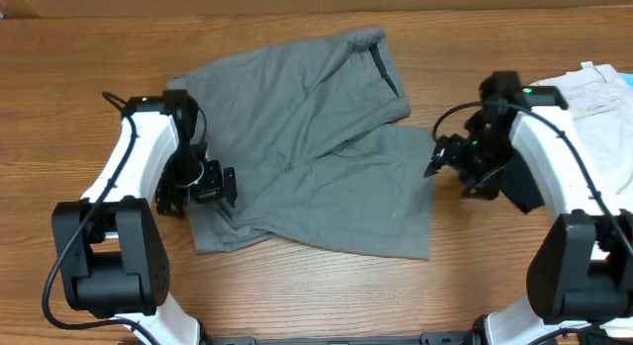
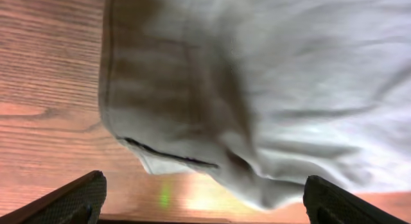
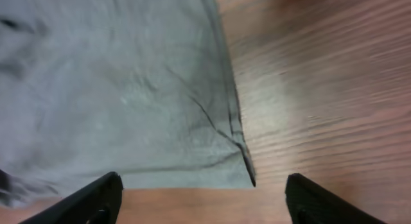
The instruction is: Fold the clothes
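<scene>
Left gripper [image 1: 213, 182] is sitting wide open and gripping nothing; same for right gripper [image 1: 440, 157].

Overhead: I'm seeing the shorts [image 1: 316, 157] lying rumpled mid-table [image 1: 79, 48] between the two arms, long axis running roughly left-right, tilted from far left to near right. Left gripper is hanging over the near-left edge of the cloth. Right gripper is sitting just beside the right edge, off the cloth. So left is the nearer one, and the bulk is lying to its right. A white garment [image 1: 598, 88] is lying far right, apart from the shorts.

Left wrist: fingers are standing wide with nothing between them. The shorts [image 2: 289, 89] are filling the view ahead, with a bunched hem drooping toward the gap and bare wood to the left.

Right wrist: fingers are also spread and empty. The shorts [image 3: 128, 89] are lying ahead and left, the near corner falling inside the gap, wood to the right.

I'm judging the next regrasp as easiest at these two edges.
</scene>
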`<action>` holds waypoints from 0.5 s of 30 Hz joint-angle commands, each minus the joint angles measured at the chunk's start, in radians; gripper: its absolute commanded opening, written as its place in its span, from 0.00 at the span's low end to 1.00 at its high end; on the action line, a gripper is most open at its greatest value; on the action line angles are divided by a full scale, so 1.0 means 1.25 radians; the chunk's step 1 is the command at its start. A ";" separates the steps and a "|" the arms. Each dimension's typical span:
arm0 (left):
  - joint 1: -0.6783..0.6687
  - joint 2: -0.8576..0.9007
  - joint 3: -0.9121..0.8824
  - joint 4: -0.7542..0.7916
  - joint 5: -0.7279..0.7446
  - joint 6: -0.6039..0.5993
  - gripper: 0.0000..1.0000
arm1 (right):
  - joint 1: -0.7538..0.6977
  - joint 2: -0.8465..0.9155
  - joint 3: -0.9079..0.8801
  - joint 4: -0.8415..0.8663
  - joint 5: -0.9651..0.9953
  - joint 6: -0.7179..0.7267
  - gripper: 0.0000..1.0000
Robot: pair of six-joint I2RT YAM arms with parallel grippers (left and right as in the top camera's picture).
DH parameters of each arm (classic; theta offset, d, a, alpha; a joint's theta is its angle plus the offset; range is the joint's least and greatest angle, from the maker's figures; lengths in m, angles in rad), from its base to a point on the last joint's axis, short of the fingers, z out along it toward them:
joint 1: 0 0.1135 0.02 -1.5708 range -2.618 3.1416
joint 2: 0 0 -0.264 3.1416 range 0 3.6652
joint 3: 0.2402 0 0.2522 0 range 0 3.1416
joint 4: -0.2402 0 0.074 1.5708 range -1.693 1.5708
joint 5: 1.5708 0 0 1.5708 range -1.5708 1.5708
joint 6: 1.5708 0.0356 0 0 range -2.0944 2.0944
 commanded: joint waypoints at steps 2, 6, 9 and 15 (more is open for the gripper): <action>0.013 -0.012 -0.071 0.050 -0.022 -0.042 1.00 | 0.058 -0.003 -0.079 0.021 0.002 0.012 1.00; 0.040 -0.012 -0.110 0.093 -0.024 -0.052 1.00 | 0.101 -0.003 -0.190 0.092 -0.033 0.066 1.00; 0.071 -0.012 -0.117 0.114 -0.021 -0.077 1.00 | 0.117 -0.003 -0.277 0.157 -0.059 0.097 1.00; 0.096 -0.012 -0.117 0.124 -0.013 -0.076 1.00 | 0.117 -0.003 -0.362 0.172 -0.068 0.134 1.00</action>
